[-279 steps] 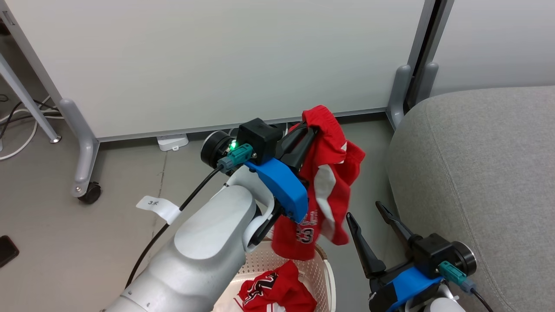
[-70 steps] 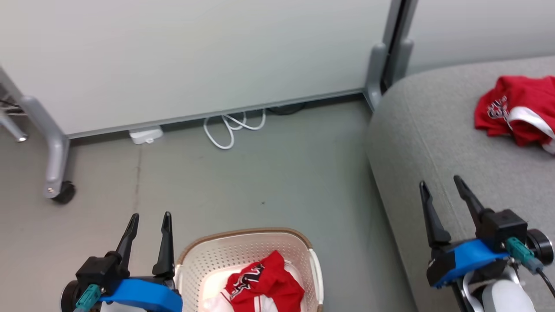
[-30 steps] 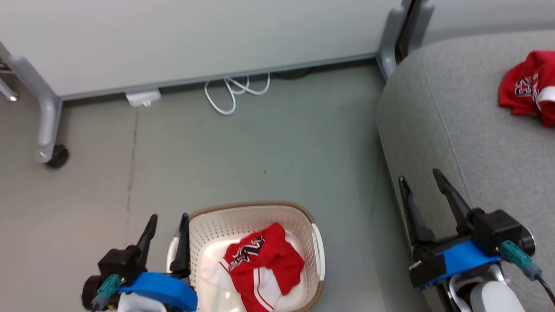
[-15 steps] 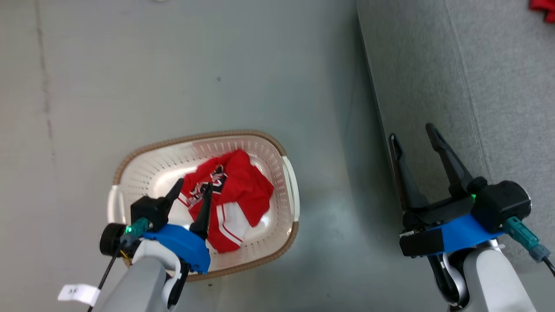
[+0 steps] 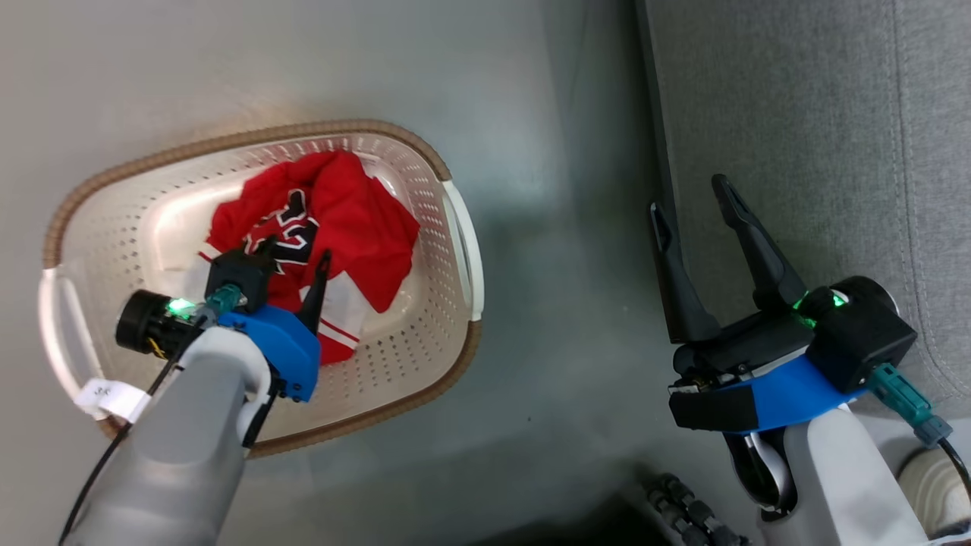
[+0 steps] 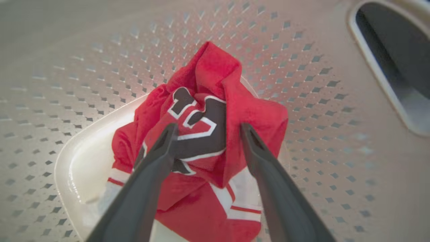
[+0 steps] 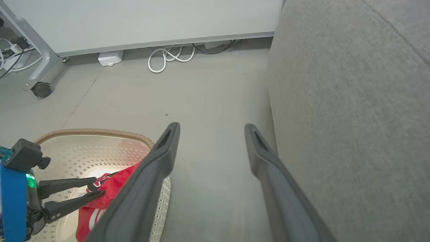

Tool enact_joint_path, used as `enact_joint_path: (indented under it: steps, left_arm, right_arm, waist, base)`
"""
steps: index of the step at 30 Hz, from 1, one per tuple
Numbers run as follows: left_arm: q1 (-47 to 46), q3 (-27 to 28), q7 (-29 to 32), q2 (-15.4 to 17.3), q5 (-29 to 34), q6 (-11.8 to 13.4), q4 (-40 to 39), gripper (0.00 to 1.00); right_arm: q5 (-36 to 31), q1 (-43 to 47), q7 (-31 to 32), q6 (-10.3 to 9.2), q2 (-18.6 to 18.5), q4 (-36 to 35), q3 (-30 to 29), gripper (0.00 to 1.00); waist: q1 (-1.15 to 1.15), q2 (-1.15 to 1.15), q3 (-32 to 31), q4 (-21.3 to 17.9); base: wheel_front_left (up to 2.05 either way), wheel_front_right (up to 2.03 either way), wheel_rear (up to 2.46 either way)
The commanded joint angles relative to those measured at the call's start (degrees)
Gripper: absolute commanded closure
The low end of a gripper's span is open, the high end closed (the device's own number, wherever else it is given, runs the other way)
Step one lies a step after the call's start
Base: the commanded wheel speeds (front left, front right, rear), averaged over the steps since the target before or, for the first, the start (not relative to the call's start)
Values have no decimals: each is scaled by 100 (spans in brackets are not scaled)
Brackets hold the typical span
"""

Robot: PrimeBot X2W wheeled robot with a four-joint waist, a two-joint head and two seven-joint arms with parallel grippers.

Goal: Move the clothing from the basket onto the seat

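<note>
Left gripper (image 6: 206, 129), spread astride the jersey (image 6: 255, 114), may pinch only 1 thin fold that slips on lifting

My left gripper (image 5: 297, 252) and right gripper (image 5: 686, 196) each have two long dark tapered fingers on a black base. There's a blue plastic bracket (image 5: 277, 350) behind each. At lower left: black round wrist camera (image 5: 144, 332), green LED (image 5: 180, 306) lit, teal connector (image 5: 224, 297), thin black cable (image 5: 106, 464) with white tag (image 5: 110, 396). The forearm (image 5: 174, 455) is smooth pale grey.
</note>
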Motion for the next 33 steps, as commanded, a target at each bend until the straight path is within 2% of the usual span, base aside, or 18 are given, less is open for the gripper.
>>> enact_joint_path:
  steps: [1,7,13,14,15,16,17,27,33]
  left_arm:
    - [-158,-32,12,73,41,-4,56,0]
    - [-540,-204,-4,184,227,60,608,0]
    - [-786,-274,128,122,266,160,1113,0]
    - [-818,-278,191,104,252,161,1192,8]
    - [-855,-296,217,87,257,183,1245,56]
    - [-891,-313,227,69,268,191,1282,85]
    - [-917,-326,242,49,264,184,1319,100]
    - [-1012,-396,130,-77,131,81,1473,100]
    - [-874,-406,21,-206,-21,30,1501,100]
  right_arm:
    - [36,-121,-50,3,10,11,24,0]
    - [145,-253,-170,3,10,114,213,0]
    - [222,-315,-229,3,10,217,324,0]
    - [230,-327,-237,3,9,225,333,0]
    - [233,-337,-231,3,9,236,337,0]
    - [237,-344,-234,3,9,248,343,0]
    - [242,-354,-237,3,9,265,351,0]
    - [193,-436,-262,3,9,365,363,0]
    - [108,-485,-264,3,8,473,399,0]
  waist:
    - [-2,0,272,-177]
    - [-2,0,506,-345]
    - [-2,0,597,-439]
    - [-2,0,606,-444]
    - [-2,0,611,-445]
    - [-2,0,611,-444]
    - [-2,0,609,-443]
    - [-2,0,493,-356]
    - [-2,0,102,-158]
  base:
    - [0,0,0]
    - [0,0,0]
    - [0,0,0]
    - [0,0,0]
    - [0,0,0]
    - [0,0,0]
    - [0,0,0]
    - [0,0,0]
    - [0,0,0]
